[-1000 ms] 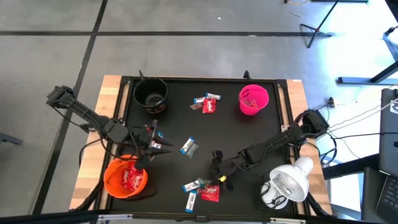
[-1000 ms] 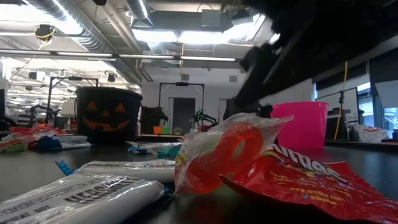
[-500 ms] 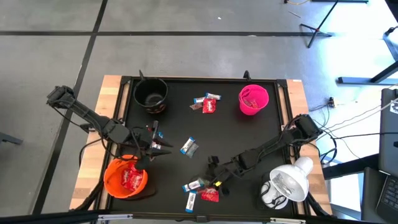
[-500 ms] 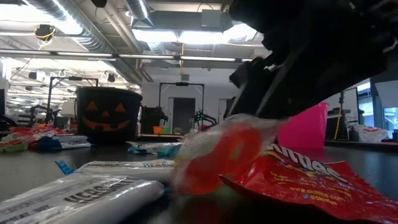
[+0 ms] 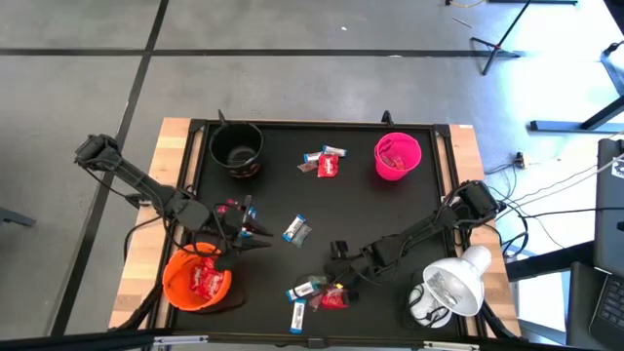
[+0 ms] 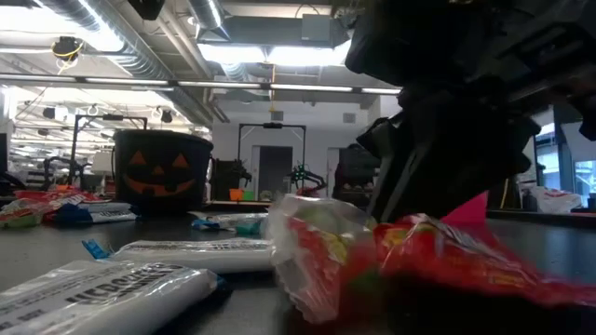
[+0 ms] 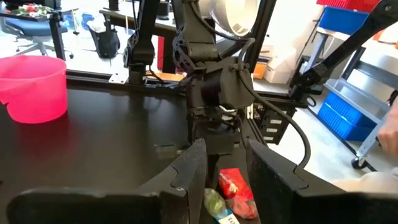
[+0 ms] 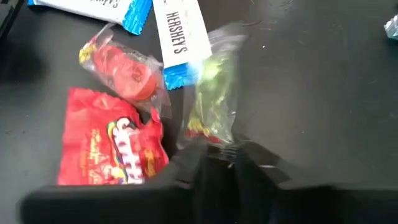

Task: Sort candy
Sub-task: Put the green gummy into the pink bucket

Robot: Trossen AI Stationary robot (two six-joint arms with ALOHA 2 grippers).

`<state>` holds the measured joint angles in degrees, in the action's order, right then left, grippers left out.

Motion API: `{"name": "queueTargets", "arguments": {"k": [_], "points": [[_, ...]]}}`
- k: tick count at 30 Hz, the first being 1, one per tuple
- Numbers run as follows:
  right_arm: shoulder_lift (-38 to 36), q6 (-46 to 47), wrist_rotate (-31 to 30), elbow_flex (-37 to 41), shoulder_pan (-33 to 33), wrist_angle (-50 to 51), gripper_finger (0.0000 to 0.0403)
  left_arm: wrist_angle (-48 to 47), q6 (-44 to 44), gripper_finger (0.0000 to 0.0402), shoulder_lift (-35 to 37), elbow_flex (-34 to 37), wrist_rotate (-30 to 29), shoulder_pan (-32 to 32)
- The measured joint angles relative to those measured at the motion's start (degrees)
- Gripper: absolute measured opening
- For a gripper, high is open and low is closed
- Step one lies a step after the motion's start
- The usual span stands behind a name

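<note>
A clear-wrapped green candy [image 8: 212, 99] on the black tabletop [image 5: 390, 210] is pinched at its near end between the right gripper [image 8: 219, 155] fingers, beside a shiny red packet [image 8: 112, 149]. The left gripper [image 5: 255, 230] fingers are open.

Candy lies in loose groups on the black table: a red pack [image 5: 328, 167] with blue-white ones at the far middle, a blue-white bar [image 5: 294, 229] mid-table, and a near cluster of a crumpled red Skittles pack [image 8: 112, 152], clear red ring sweet [image 8: 123, 68], Hershey's bar [image 8: 180, 31] and green sweet [image 8: 213, 96]
</note>
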<state>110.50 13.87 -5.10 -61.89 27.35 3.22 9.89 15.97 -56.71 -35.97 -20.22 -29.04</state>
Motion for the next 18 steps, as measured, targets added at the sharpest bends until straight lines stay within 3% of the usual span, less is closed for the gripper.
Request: {"name": "queueTargets", "arguments": {"k": [4, 11, 15, 18], "points": [[0.00, -0.11, 0.00, 0.00, -0.11, -0.08, 0.0009, 0.15, -0.08, 0.0105, 0.03, 0.00, -0.10, 0.04], [-1.77, -2.11, -4.81, 0.00, -1.37, 1.04, 0.0003, 0.15, -2.70, 0.0105, 0.07, 0.00, -2.03, 0.02], [-5.65, -6.69, -6.57, 0.00, -4.02, 3.02, 0.0003, 0.13, -3.06, 0.0105, 0.07, 0.00, -5.89, 0.66], [-9.93, -10.76, -6.99, 0.00, -6.82, 6.40, 0.0002, 0.13, -3.33, 0.0105, 0.07, 0.00, -5.51, 1.99]]}}
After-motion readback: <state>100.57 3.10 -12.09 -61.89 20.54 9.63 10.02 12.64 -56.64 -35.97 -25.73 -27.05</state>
